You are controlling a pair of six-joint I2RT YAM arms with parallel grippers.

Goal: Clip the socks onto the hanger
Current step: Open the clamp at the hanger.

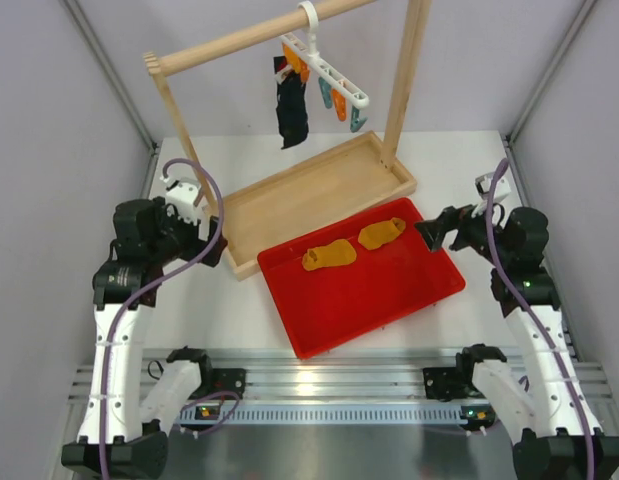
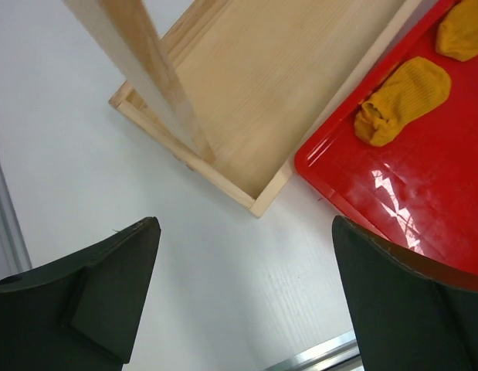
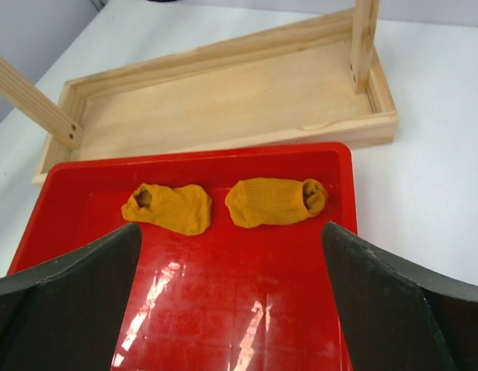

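Note:
Two mustard-orange socks lie side by side at the far end of a red tray (image 1: 389,300): the left sock (image 1: 329,256) and the right sock (image 1: 383,233). The white hanger (image 1: 324,70) with orange and teal clips hangs by its hook from the wooden rail. My right gripper (image 1: 429,232) is open and empty at the tray's right edge; in its wrist view (image 3: 231,232) both socks (image 3: 167,208) (image 3: 276,201) lie ahead of the fingers. My left gripper (image 1: 214,245) is open and empty over the white table left of the tray; its wrist view (image 2: 245,232) shows one sock (image 2: 402,100) and part of the other.
A black sock (image 1: 291,112) hangs clipped at the hanger's left end. The wooden rail frame stands on a wooden tray base (image 1: 309,195) behind the red tray, with uprights at the left (image 1: 179,120) and right (image 1: 404,80). Grey walls close both sides.

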